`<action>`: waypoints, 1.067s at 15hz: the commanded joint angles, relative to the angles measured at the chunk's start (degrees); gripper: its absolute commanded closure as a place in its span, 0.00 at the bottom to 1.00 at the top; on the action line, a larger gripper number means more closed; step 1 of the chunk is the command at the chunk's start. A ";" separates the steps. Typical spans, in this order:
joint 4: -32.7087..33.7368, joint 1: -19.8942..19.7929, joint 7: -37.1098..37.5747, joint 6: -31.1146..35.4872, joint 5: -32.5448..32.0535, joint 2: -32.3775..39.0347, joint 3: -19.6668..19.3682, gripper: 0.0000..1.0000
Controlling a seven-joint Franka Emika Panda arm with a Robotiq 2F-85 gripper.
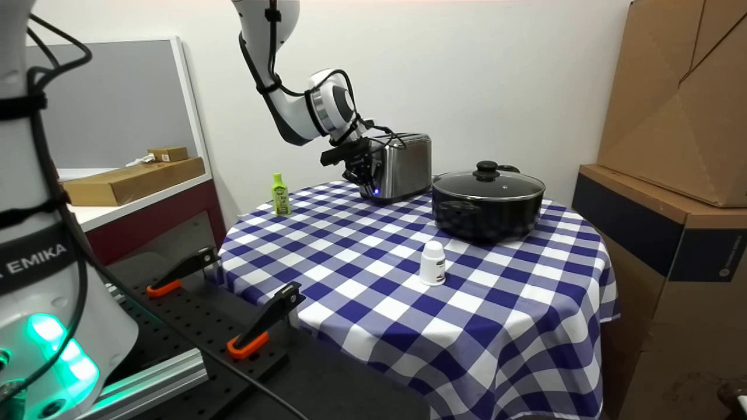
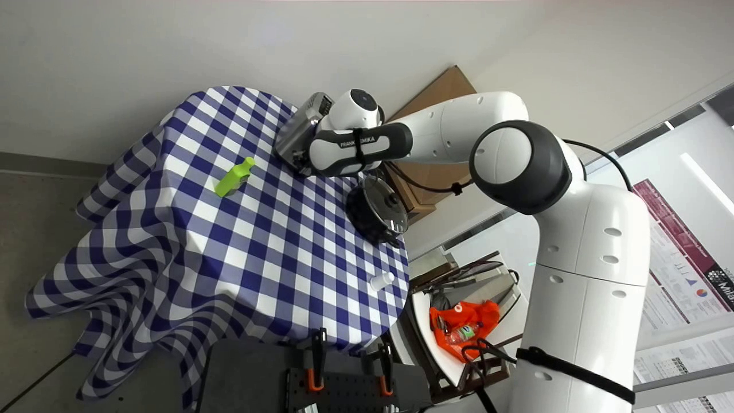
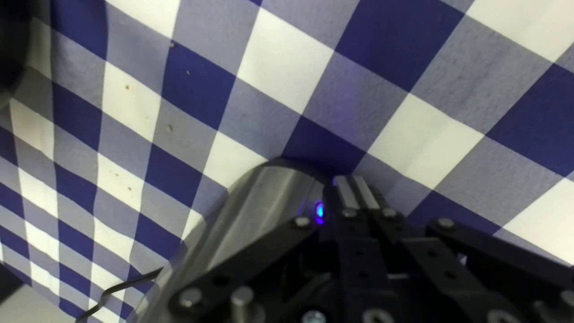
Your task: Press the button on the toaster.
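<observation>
White robot base (image 1: 35, 297), lit green and cut off by the frame, stands nearest at far left in an exterior view. Rightward, a slim lime-green bottle (image 1: 281, 196) stands by the left edge of a table (image 1: 350, 268) draped in blue-and-white checked cloth (image 1: 525, 344). Next, near the far edge, comes the black metal gripper (image 3: 355, 183), clenched, its fingertips (image 3: 345, 193) together and nothing seen between them. It is at the dark narrow end of the boxy, shiny silver metal toaster (image 1: 411, 166), beside a small blue light (image 3: 319, 210). A small white bottle (image 1: 432, 265) stands toward the near edge; a round, black, lidded pot (image 1: 490, 216) sits toward the right edge. To press well, the fingertips should probably meet the button squarely and push gently, lest the toaster slide. The button cannot be made out; the gripper hides much of that end, and contact is unclear. Below, the wrist view cuts the toaster off.
</observation>
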 commanded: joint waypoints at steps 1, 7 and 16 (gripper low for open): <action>0.51 0.20 0.22 0.63 -0.63 0.16 -0.08 1.00; -0.76 -8.69 -9.64 -4.57 5.48 -2.51 11.46 1.00; -5.24 -15.94 -3.44 -24.99 22.68 -15.21 17.32 1.00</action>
